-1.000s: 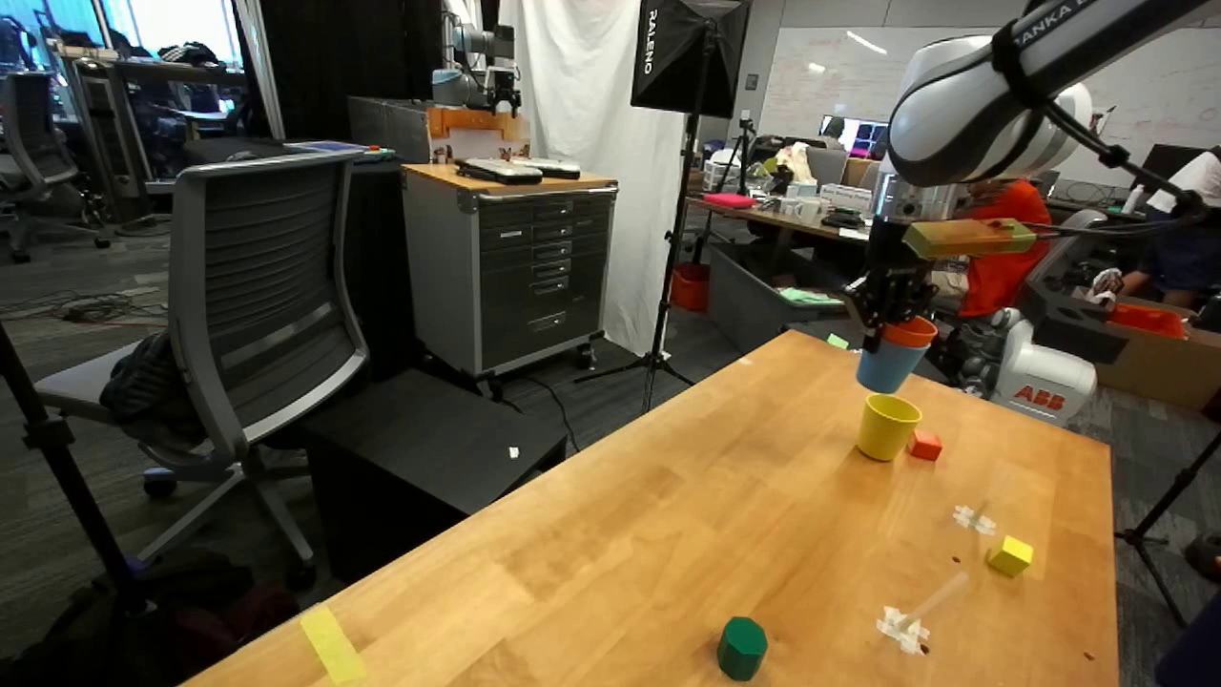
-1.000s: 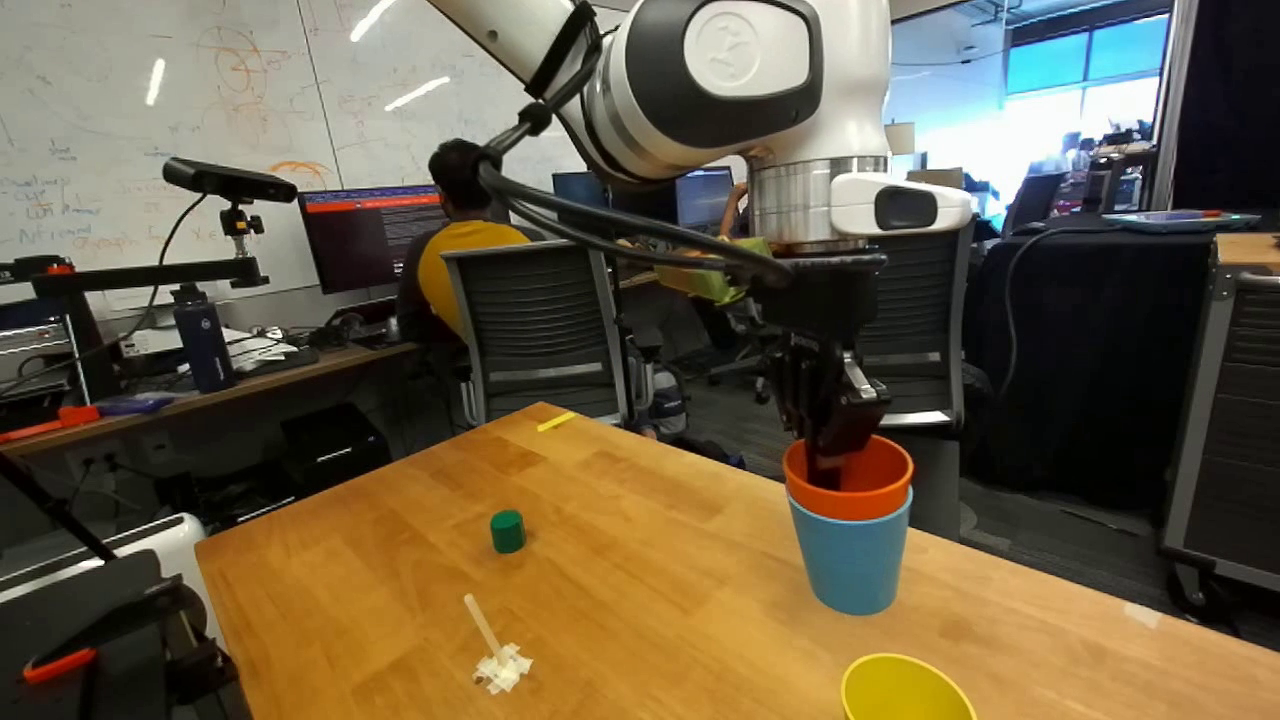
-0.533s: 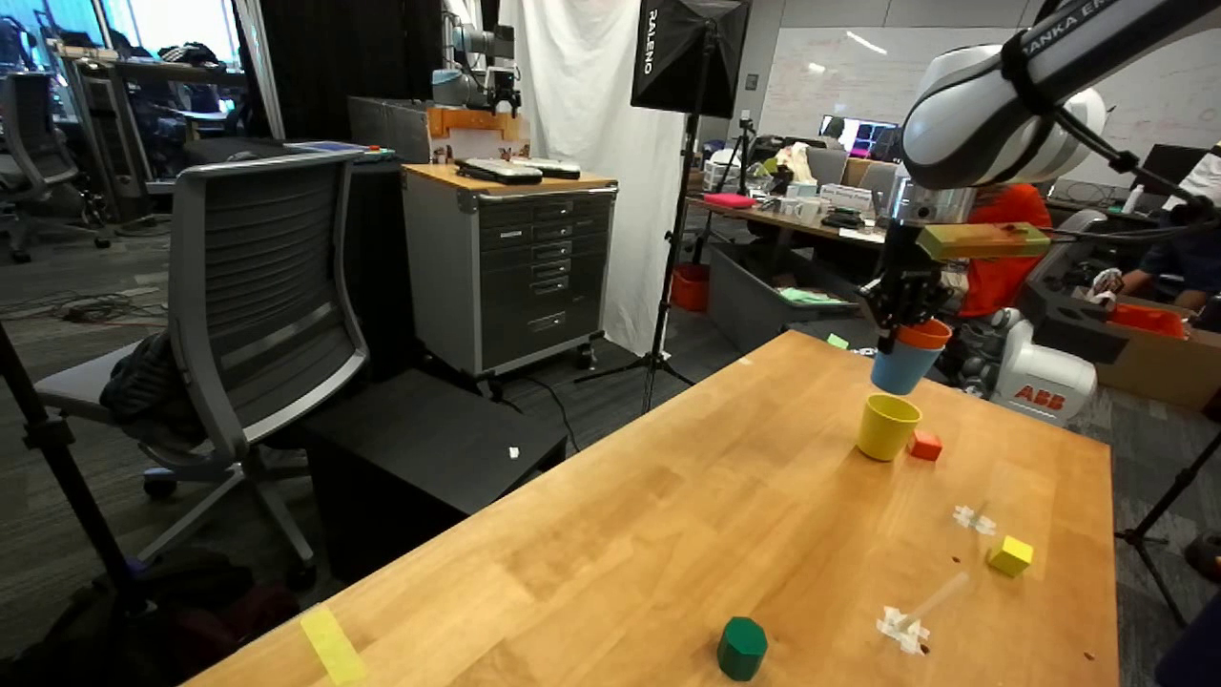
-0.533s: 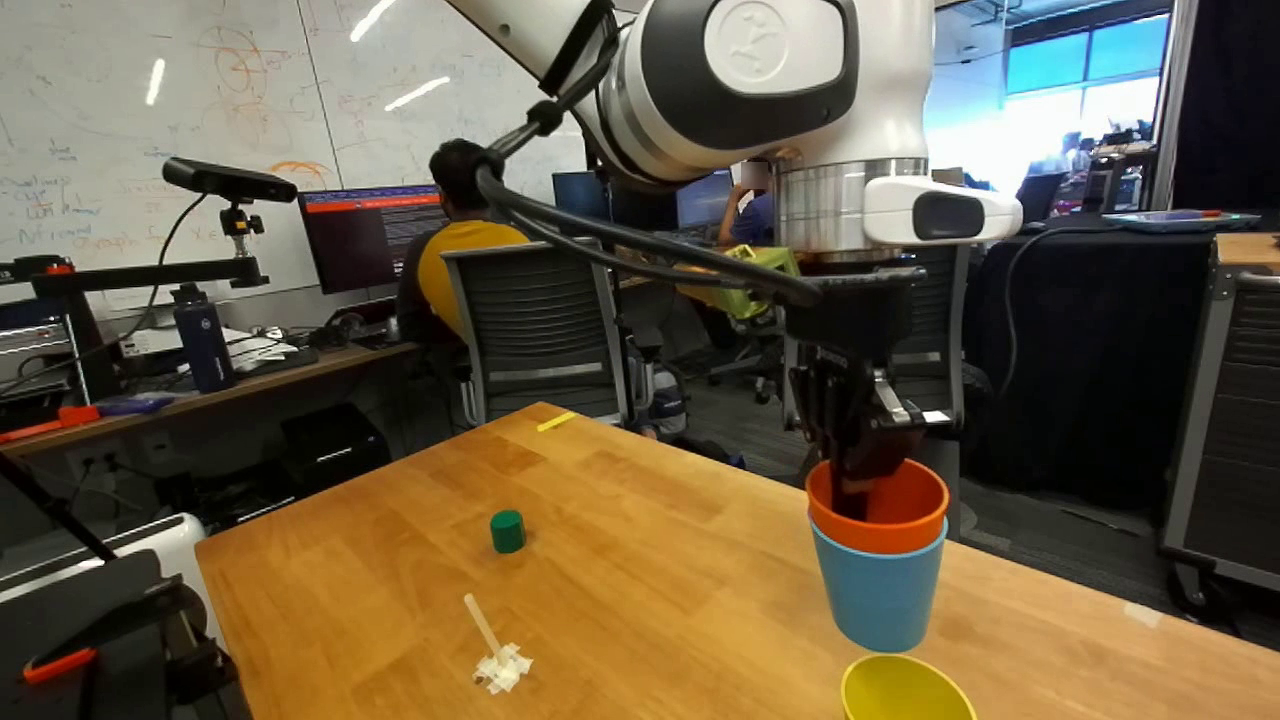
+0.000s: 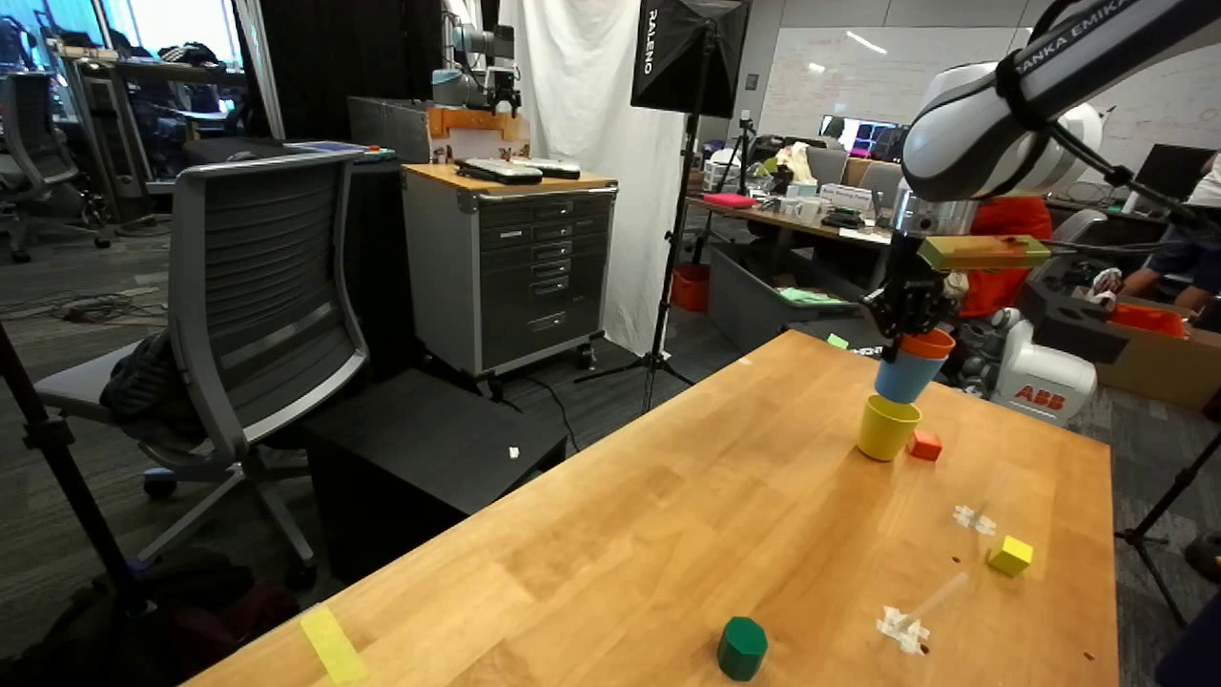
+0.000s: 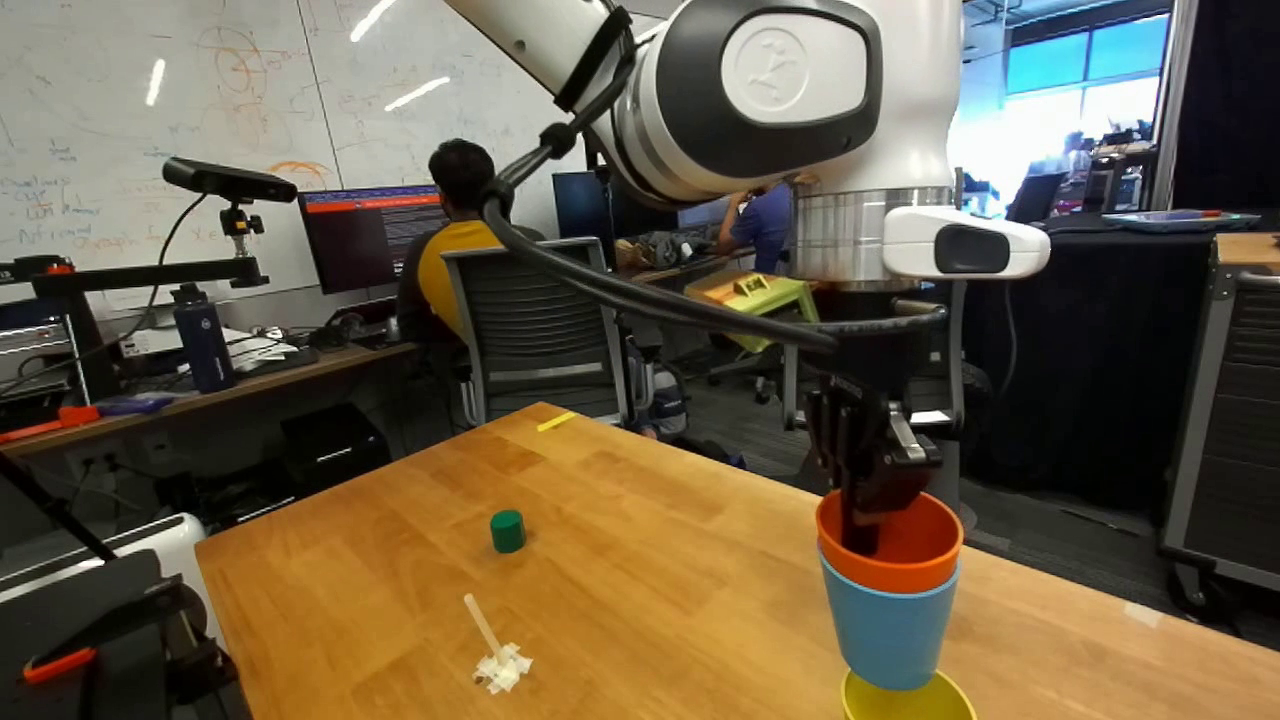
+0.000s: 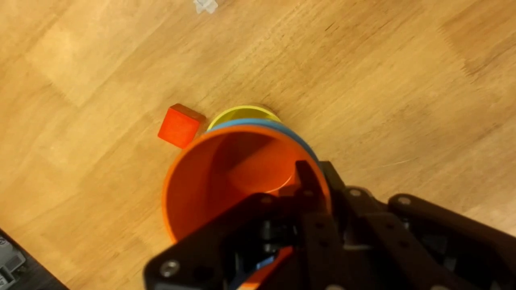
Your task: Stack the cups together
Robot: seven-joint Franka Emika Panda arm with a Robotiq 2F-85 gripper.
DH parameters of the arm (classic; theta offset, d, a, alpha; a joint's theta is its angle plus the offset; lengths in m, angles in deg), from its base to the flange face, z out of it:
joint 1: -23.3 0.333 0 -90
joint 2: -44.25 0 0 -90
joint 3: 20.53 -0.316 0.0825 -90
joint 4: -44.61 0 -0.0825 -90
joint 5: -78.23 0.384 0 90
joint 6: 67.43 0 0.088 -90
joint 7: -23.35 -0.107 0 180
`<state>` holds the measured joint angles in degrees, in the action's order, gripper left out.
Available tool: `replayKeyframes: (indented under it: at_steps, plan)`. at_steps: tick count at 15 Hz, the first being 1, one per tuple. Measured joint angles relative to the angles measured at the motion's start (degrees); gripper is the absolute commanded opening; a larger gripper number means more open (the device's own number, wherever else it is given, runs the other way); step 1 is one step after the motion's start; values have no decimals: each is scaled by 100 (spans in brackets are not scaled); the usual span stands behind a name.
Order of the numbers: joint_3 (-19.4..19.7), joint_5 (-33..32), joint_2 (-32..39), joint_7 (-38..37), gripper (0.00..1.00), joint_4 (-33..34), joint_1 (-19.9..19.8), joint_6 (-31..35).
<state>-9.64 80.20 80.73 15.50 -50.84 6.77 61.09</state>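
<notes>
The claw (image 7: 319, 171) pinches the orange cup (image 7: 242, 171) and blue cup (image 6: 890, 630) at one side — probably for lowering both into the yellow cup (image 5: 887, 432).

The orange-red round plastic cup (image 7: 242, 171) is darkened by shadow along part of its inside in the wrist view. Plain colour is shown by the light blue tapered plastic cup (image 6: 890, 632) and the yellow tapered plastic cup (image 5: 887, 434). The black jointed gripper (image 7: 318, 170) is dotted with silvery screw heads. The honey-brown wooden tabletop (image 5: 620, 534) is patterned with grain and lighter and darker staves. Single colours are worn by the red-orange block (image 7: 178, 128), the yellow cube (image 5: 1010, 556) and the dark green hexagonal block (image 5: 742, 649). The white robot arm (image 6: 710, 130) is panelled in dark grey, the black softbox (image 5: 689, 57) lettered in white. The white wall board (image 6: 240, 110) is scrawled over in orange and blue.
</notes>
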Motion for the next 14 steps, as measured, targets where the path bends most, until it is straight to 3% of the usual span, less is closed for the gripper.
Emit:
replayKeyframes:
  at_steps: [14]
  plan:
    - [-2,186,666,0,2,560,-160,-3]
